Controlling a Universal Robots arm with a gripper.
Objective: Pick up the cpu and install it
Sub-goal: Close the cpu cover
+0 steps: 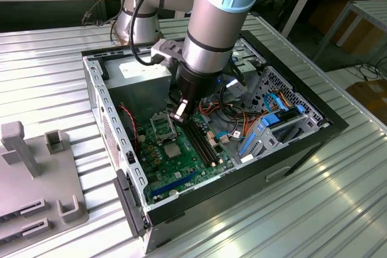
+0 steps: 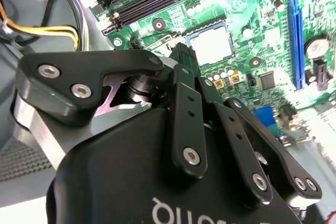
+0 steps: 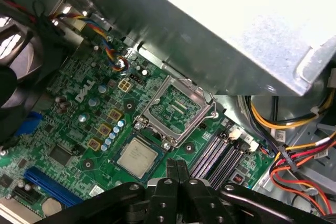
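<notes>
cpu [image 3: 137, 156]: flat on the green motherboard [image 3: 68, 124], silver top up, just beside the silver hinged frame [image 3: 173, 109], held by nothing.
gripper [image 3: 176, 165]: fingers pressed together, empty, tips hanging over the board near the cpu's edge, between cpu and memory slots [image 3: 212, 156].
slots: long, black, side by side.
power-supply box [image 3: 220, 30]: grey metal, near the frame, on its side away from the cpu.
case [image 1: 95, 89]: open-topped, on a ribbed metal table [image 1: 48, 64], arm [image 1: 211, 22] reaching down into it.

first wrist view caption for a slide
Shut hand near the cpu lying on the motherboard beside the silver hinged frame.
</notes>
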